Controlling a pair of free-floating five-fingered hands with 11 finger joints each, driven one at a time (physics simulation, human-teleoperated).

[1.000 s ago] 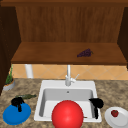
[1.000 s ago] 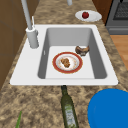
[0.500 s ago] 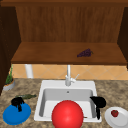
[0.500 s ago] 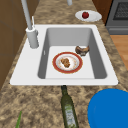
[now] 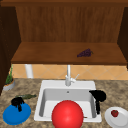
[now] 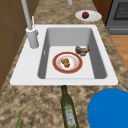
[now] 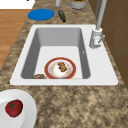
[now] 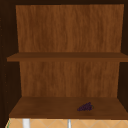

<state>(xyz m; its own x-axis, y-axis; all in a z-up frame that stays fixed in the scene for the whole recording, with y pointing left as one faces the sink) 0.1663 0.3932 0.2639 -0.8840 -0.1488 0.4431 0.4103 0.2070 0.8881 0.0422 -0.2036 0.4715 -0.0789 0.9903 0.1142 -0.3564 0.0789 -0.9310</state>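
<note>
Front view: the left hand is holding exactly where it was a second ago, but the right hand is rising above the sink's right rim, so work is advancing at this moment. Above, the wooden wall cabinet's lower shelf (image 5: 50,53) is carrying a small bunch of grapes (image 5: 84,53) toward its right. Below it the speckled desk (image 6: 37,107) is surrounding the white sink (image 6: 22,72). A large red round object (image 5: 67,114) is sitting at the sink's near edge, blocking much of the basin from the front. The blue plate (image 5: 16,116) is lying on the desk left of the sink, with the left hand (image 5: 17,102) hovering just above its far edge; whether that hand is open or closed cannot be told. A red-rimmed plate (image 6: 54,62) holding brown food is resting on the sink floor, a small brown item (image 6: 82,50) just beside it toward the right. A white plate (image 5: 122,120) bearing a tomato (image 7: 13,108) is sitting on the desk to the right. A green bottle (image 6: 68,110) is lying between the blue plate and the sink. The right hand (image 5: 98,96) is hanging over the sink's right rim, fingers pointing straight down, gripping nothing.
</note>
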